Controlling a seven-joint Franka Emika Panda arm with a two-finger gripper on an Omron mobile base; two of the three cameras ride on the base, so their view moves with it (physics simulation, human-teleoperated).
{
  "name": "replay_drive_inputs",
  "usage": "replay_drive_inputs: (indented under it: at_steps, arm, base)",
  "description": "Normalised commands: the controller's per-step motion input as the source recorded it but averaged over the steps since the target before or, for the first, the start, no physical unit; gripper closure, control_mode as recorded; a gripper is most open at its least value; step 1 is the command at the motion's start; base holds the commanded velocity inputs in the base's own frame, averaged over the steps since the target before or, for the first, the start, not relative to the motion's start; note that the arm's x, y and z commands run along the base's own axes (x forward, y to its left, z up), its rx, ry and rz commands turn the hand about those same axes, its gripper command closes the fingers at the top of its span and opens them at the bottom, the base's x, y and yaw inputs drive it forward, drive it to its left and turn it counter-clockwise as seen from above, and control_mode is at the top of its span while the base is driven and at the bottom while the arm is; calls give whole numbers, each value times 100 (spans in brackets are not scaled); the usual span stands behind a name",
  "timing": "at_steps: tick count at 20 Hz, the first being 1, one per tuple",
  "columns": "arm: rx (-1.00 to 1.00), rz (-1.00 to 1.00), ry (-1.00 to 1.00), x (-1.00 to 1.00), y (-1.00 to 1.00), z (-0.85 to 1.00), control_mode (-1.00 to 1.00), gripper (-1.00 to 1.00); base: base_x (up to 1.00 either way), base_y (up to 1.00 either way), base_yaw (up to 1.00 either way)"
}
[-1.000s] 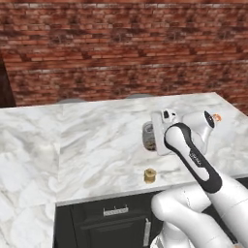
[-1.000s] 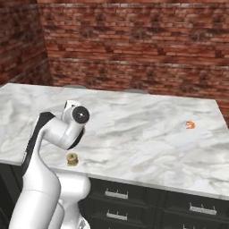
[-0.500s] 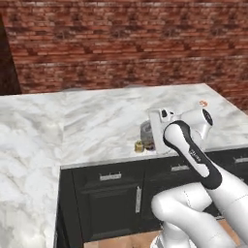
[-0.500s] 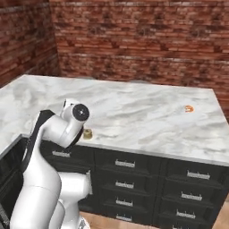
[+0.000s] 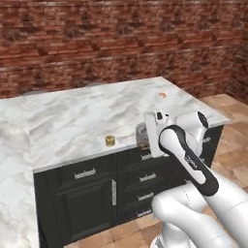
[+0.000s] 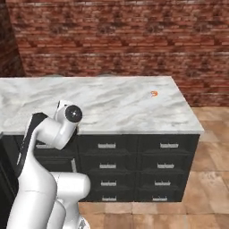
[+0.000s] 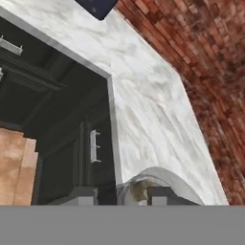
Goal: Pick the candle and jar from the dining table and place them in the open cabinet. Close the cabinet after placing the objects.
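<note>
White arm bent sharply at the elbow, wrist turned sideways, pincer [image 7: 118, 195] clamped on the jar [image 7: 143, 187]

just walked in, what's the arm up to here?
The gripper is shut on the jar, a glassy rounded thing with tan bits inside, and holds it at the front edge of the dining table, above the black drawer fronts. The candle sits on the marble near that edge, apart from the gripper. A small orange thing lies further back on the top. So the jar is picked and the candle is yet to be picked.
</note>
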Motion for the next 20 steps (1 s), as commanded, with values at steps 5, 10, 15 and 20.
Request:
replay_drive_inputs:
  at_steps: [5,10,15,20]
  arm:
    - [0,0,0,0,0,0,100,100]
    - [0,0,0,0,0,0,100,100]
    - [0,0,0,0,0,0,100,100]
    - [0,0,0,0,0,0,100,100]
  base:
    - [-41,26,-60]
    - [-27,41,-60]
    - [-27,45,-59]
    - [7,31,-49]
